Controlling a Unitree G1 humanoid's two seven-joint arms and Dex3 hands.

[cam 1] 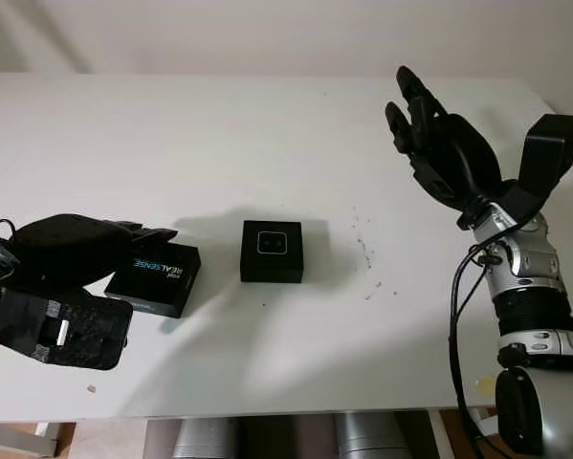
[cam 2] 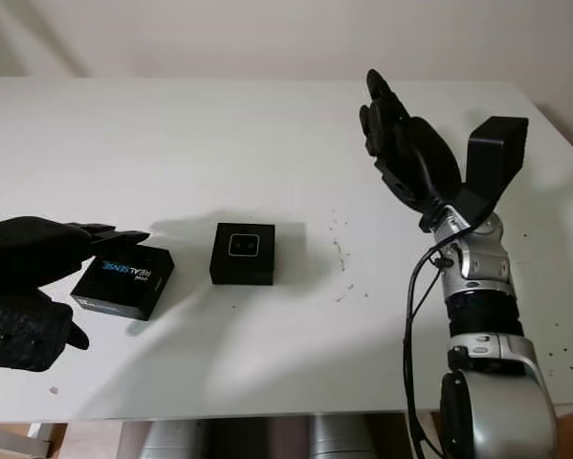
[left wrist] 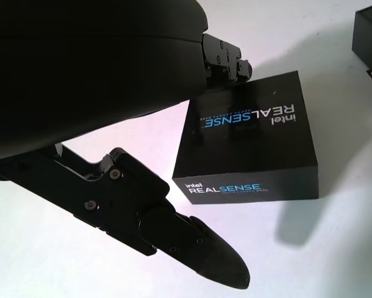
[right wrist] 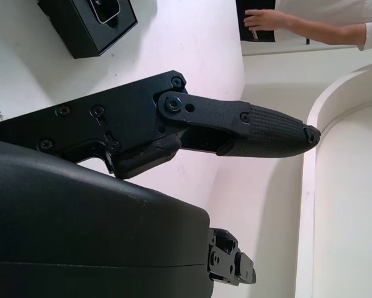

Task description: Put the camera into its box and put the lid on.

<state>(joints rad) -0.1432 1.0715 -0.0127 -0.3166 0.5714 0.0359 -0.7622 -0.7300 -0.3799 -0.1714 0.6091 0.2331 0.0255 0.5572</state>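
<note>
1. While the black left hand (cam 1: 71,244) hovers open beside the black RealSense-printed cardboard lid (cam 1: 155,277), nothing is gripped.
2. Just right sits the black square box (cam 1: 273,251), camera inside.
3. The black right hand (cam 1: 439,143) hangs open, raised well apart.

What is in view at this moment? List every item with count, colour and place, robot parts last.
Box: one, black, open, near the middle of the table, with the camera seated in it.
Camera: one, black with a pale rim, inside the box.
Lid: one, black with white and blue Intel RealSense lettering, lying on the table to the left of the box and apart from it.
Table: one, white, with small dark specks to the right of the box.
Left hand: one, black, open, at the table's left side right next to the lid; a grasp cannot be made out.
Right hand: one, black, open, raised above the table's right side, holding nothing.
</note>
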